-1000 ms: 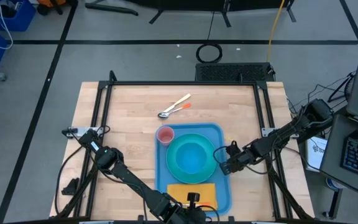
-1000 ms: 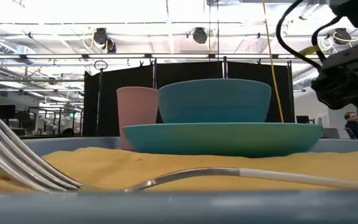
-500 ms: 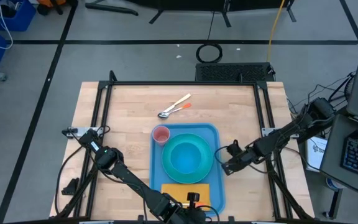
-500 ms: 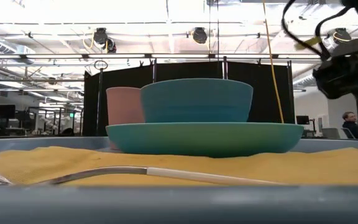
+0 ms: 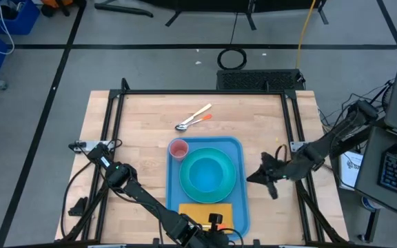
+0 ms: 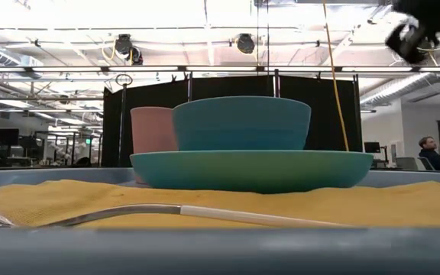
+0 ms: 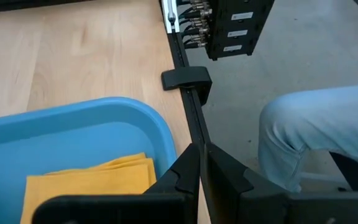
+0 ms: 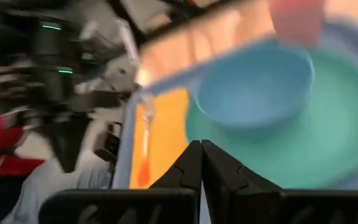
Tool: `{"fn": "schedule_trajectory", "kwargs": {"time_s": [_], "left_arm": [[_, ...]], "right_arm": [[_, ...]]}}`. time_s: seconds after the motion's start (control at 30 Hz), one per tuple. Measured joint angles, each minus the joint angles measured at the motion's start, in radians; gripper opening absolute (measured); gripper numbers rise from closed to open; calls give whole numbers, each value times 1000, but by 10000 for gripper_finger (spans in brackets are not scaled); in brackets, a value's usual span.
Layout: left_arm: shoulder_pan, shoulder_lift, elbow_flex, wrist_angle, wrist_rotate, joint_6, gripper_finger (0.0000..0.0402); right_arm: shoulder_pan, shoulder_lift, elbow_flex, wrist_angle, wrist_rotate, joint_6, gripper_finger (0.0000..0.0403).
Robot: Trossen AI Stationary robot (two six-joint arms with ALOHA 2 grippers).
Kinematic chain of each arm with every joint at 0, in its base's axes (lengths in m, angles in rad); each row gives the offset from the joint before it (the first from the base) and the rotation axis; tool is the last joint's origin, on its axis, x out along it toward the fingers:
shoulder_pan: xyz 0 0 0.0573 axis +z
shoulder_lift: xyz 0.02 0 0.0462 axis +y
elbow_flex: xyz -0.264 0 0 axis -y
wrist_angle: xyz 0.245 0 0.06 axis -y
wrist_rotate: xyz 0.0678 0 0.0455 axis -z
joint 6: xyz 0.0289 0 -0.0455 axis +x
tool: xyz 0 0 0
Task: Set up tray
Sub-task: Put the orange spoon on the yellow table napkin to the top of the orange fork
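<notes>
From the high view, my right gripper (image 5: 266, 180), shut on nothing, sits just right of the tray (image 5: 240, 200), lower centre, long axis running roughly right to left; the left gripper (image 5: 214, 222), seemingly shut, sits at its bottom edge.

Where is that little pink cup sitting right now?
In the high view, the pink cup stands in the blue tray's far left corner, right beside the turquoise plate that carries the bowl.
</notes>
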Motion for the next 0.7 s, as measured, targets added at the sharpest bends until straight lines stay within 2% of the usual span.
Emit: {"fn": "schedule_trajectory", "kwargs": {"time_s": [0.17,0.33,0.43,0.53,0.7], "left_arm": [[0,0,0,1,0,4,31],[-3,0,0,-2,0,5,31],[-5,0,0,-1,0,6,31],[-5,0,0,-1,0,7,31],[-3,0,0,1,0,0,31]], "right_arm": [[42,-128,-1,43,25,-275,0],[84,-253,-1,95,25,-452,0],[101,-317,-21,154,-28,-550,0],[106,-395,-75,205,-82,-599,0],[105,-539,-228,291,-86,-617,0]]}}
